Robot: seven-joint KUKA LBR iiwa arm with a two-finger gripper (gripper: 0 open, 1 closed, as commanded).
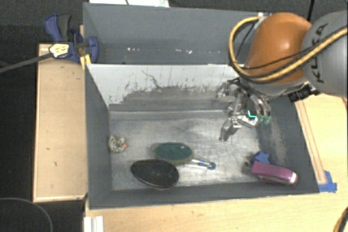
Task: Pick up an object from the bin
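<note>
Nearest the cam, by the front wall of the grey bin (100, 133), a black oval brush (155, 174) is lying flat at left-centre. In the front corner on the view's right, a purple oblong obj (274, 174) is lying on its side, w/ a small blue piece (261, 158) sitting just behind its left end, touching or nearly so, can't tell which. One step back, a green oval pad (173, 151) is resting just behind the brush, its edge seeming to overlap the brush's top. A thin clear handle (202, 164) w/ a bluish tip is sticking out from the pad twd the view's right. Further left, near the left wall, a small crumpled lump (117, 143), grey-tan, is sitting alone, well apart from the rest. Mid-depth on the right side the gripper (229, 130) is hanging above bare scratched floor, pointing down and a bit left. It is sitting btwn the handle's tip and the purple obj but apart from both, and those two are the closest things to it. Claw state: can't tell, wide or narrow, from this angle. Behind and above it the orange cover (277, 46) of the wrist is bulging over the bin's right side, w/ a yellow-black cable (237, 35) looping round it, and the far wall is rising behind.
</note>
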